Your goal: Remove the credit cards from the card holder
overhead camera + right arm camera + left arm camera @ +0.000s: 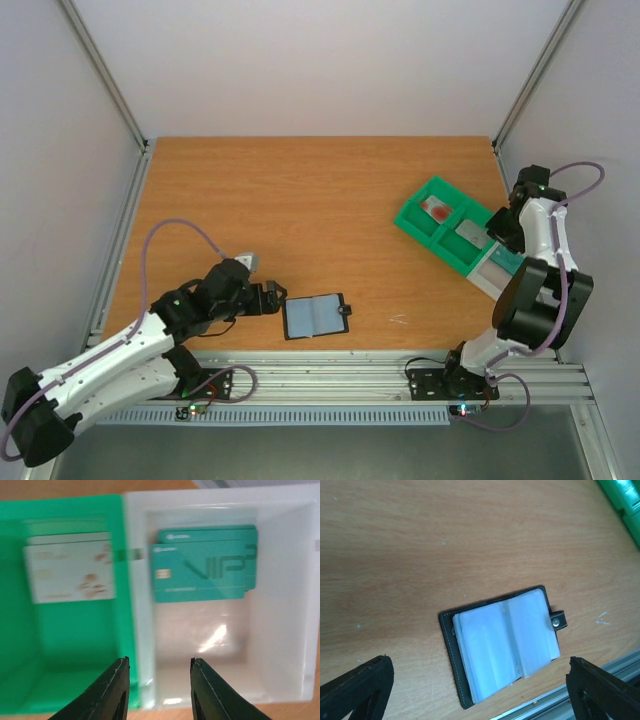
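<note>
Chiefly, the danger lies with the card holder (502, 647), which lies open and flat on the table (300, 200) near its front edge, snap tab (558, 620) pointing to the right. Its clear sleeves look pale and glossy, and the wrist view cannot settle whether a card is left inside. If one is, a single gripper tugging at it would likely drag the whole light wallet along the wood, or off the edge, because nothing pins it down. The sleeves are thin and slick, so a finger could catch plastic instead of a card, or fold the holder shut.

The left gripper (275, 298) hangs just beside the holder with its fingers (355, 690) spread wide and nothing between them. The right gripper (160, 661) is well away, above the green tray (430, 245), jaws partly apart and empty. They straddle the wall between two compartments, so a straight descent could strike that wall and shove the tray.

Two pale credit cards lie flat in the green compartment next to the white bin (280, 605). The bin holds two teal cards (205, 567), stacked slightly offset against its far side. The farthest green compartment holds a white card with a red print.
</note>
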